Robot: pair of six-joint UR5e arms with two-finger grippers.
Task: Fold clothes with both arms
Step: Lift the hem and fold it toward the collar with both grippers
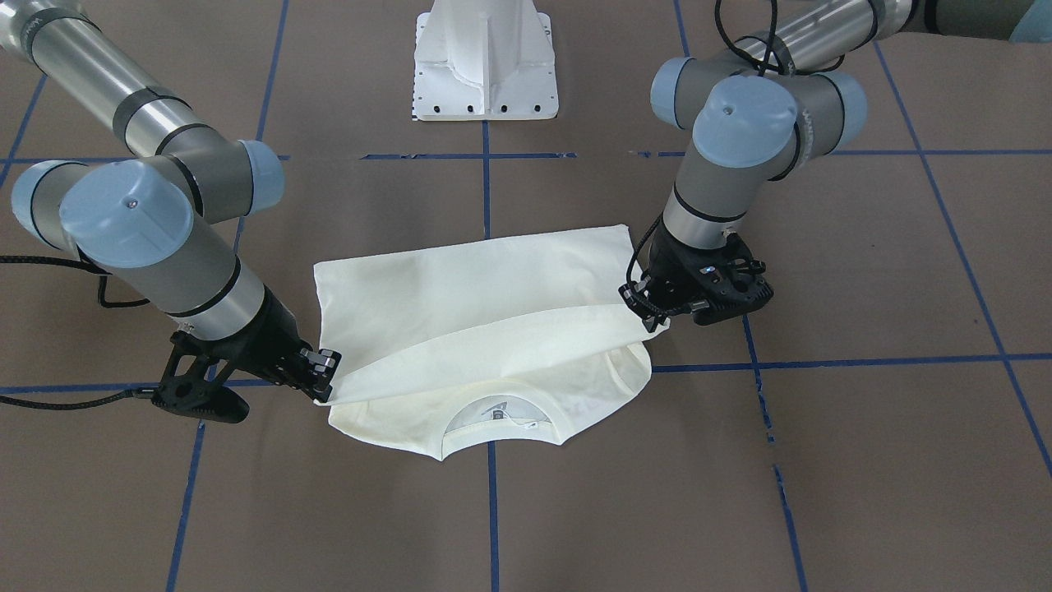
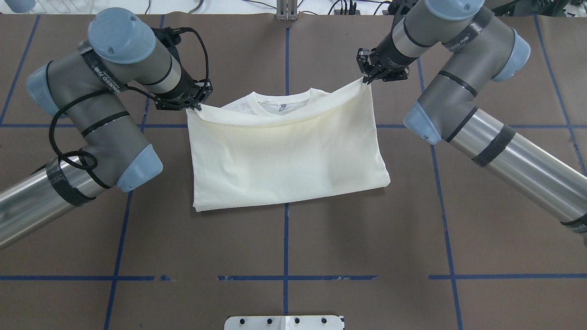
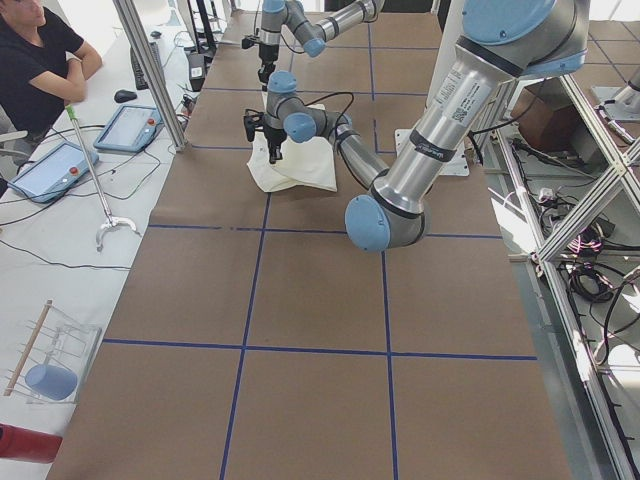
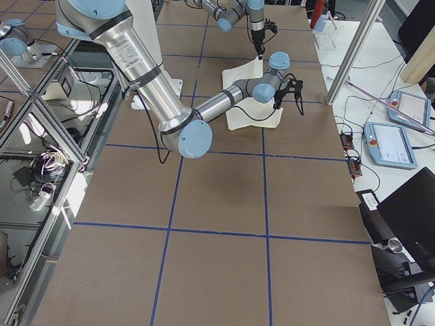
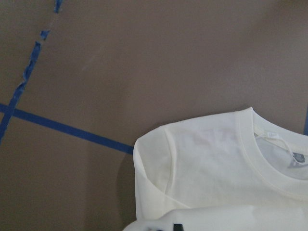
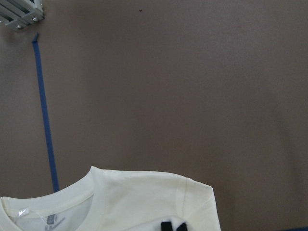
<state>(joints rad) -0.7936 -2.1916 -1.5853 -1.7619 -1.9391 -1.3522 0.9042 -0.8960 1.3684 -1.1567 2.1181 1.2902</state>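
Locate the T-shirt (image 2: 284, 160) on the tabletop (image 2: 284, 247), plain cream side up, spread between the left fingers (image 2: 193, 105) and the right fingers (image 2: 367, 79) and reaching from them back toward the robot's side. Note the left fingers pressed together on one corner of the upper cloth layer, and the right fingers pressed together on the opposite corner of the same layer. Observe the edge strung between the two pairs of fingers, sagging slightly at mid-span and raised off the layer beneath. See the ribbed neckline (image 5: 252, 154) just beyond that held edge, on the side of the fingers away from the robot, lying flat with a neck label (image 5: 297, 156) inside it. Note faint pinkish marks (image 5: 211, 138) showing through the lower layer close below the left fingers. Find the fold line at the end of the garment farthest from both pairs of fingers, toward the white pedestal base (image 1: 485, 74). Note the blue tape lines (image 2: 285, 293) crossing the tabletop. Trace one of them under the garment, midway between the two pairs of fingers.
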